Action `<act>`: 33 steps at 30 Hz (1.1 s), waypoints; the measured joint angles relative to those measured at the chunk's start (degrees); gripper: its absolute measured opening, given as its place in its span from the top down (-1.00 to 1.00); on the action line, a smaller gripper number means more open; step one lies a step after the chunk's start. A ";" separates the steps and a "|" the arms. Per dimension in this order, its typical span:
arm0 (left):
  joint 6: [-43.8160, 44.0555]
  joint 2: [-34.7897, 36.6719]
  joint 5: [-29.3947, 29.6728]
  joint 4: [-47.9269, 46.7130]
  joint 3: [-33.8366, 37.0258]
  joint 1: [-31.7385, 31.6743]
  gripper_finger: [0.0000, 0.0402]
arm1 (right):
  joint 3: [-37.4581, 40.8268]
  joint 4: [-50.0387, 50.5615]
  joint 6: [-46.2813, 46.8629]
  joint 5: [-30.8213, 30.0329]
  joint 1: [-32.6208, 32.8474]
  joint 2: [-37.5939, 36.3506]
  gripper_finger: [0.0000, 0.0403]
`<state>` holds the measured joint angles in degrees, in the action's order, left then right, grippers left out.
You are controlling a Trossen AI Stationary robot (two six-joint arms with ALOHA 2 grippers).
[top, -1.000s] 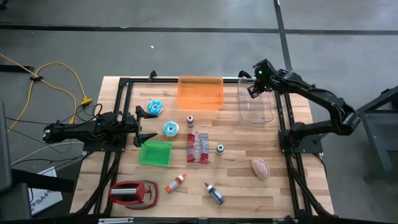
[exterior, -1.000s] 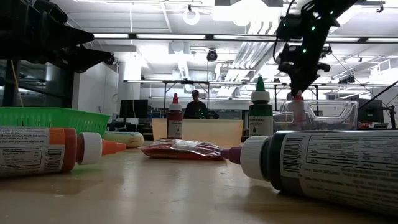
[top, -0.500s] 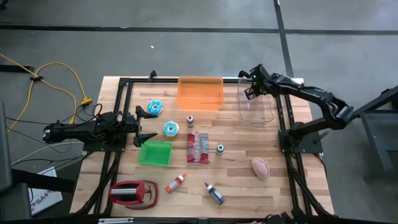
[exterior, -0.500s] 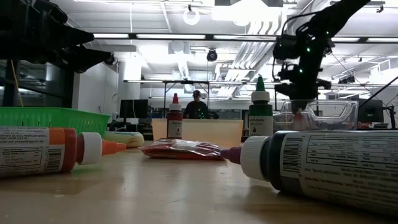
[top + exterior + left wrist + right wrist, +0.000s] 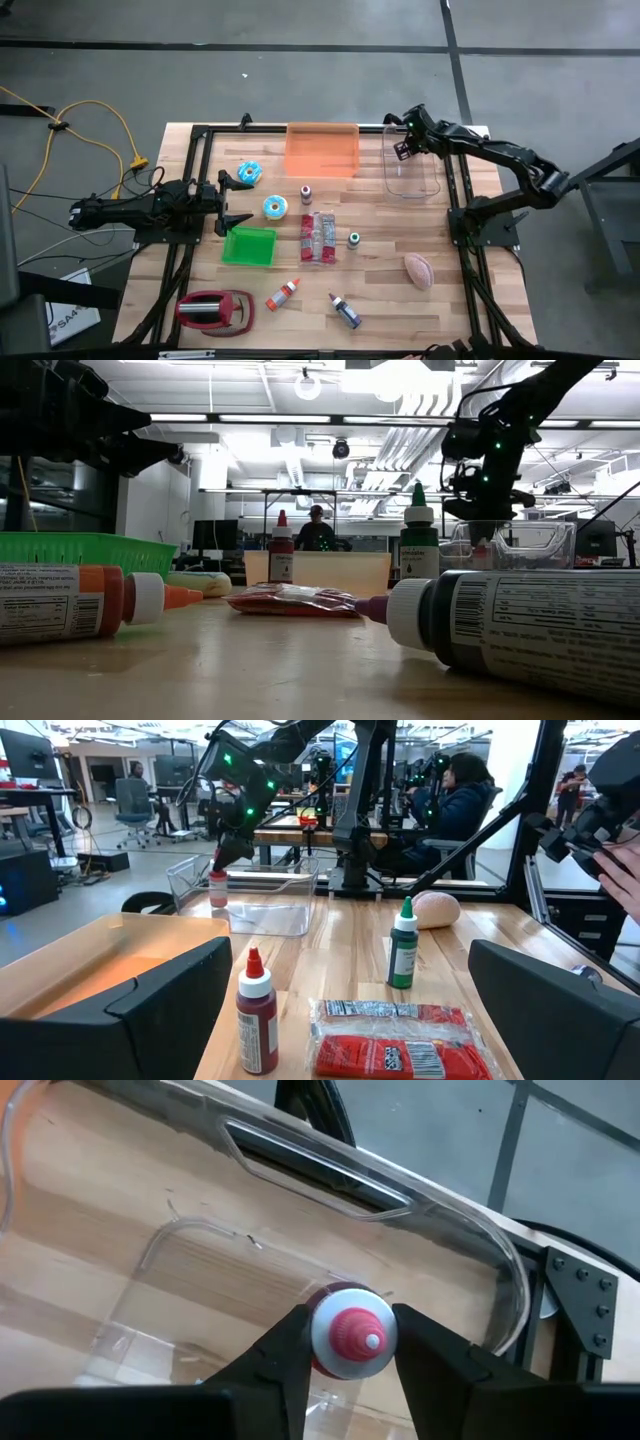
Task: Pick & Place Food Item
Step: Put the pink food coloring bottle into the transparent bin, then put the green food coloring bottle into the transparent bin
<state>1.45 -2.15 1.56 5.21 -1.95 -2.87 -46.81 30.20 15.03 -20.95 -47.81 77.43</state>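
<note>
two arms are over the table (image 5: 450, 300). right gripper (image 5: 404, 146) sits low inside the clear bin (image 5: 412, 180) at its far end, fingers (image 5: 275, 1355) either side of a red-capped bottle (image 5: 351, 1333); the bottle stands upright on the bin floor, and i cannot tell whether the fingers pinch it or have just let go. left gripper (image 5: 236, 198) waits at the table's left edge, fingers spread wide, beside the green basket (image 5: 249, 245). orange bin (image 5: 322, 150) lies just left of the clear one.
</note>
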 joint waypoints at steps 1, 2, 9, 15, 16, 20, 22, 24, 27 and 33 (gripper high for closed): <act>0.00 0.00 0.00 0.00 0.00 0.00 -0.98 | 0.00 -0.05 -0.02 0.02 0.00 0.00 0.35; 0.00 0.00 0.00 -0.01 0.00 0.00 -0.98 | 0.00 -0.06 -0.01 0.01 0.01 0.00 0.32; 0.00 0.00 0.00 0.00 0.00 0.00 -0.98 | 0.00 -0.07 -0.02 0.02 0.02 -0.04 0.23; 0.00 0.00 0.00 0.00 0.00 0.00 -0.98 | 0.00 -0.05 -0.04 0.04 0.02 -0.04 0.26; 0.00 0.00 0.00 0.00 0.01 0.00 -0.98 | 0.00 -0.07 -0.02 0.07 0.02 -0.04 0.26; 0.00 0.00 0.00 0.00 0.00 0.00 -0.98 | 0.00 -0.05 0.04 0.07 0.02 -0.27 0.26; 0.00 0.00 0.00 0.00 0.00 0.00 -0.98 | 0.00 -0.06 -0.01 0.18 0.02 -1.17 0.26; 0.00 0.00 0.00 0.00 0.01 0.00 -0.98 | -0.01 -0.07 -0.20 0.36 0.02 -2.69 0.26; 0.00 0.00 0.00 -0.01 0.02 0.00 -0.98 | -0.04 -0.07 -0.75 1.00 0.02 -5.43 0.26; 0.00 0.00 0.00 0.00 0.00 0.00 -0.98 | -0.07 0.21 -1.77 2.01 0.25 -10.35 0.26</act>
<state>1.45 -2.15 1.56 5.21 -1.96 -2.87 -46.87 30.41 13.26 -18.94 -47.56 67.08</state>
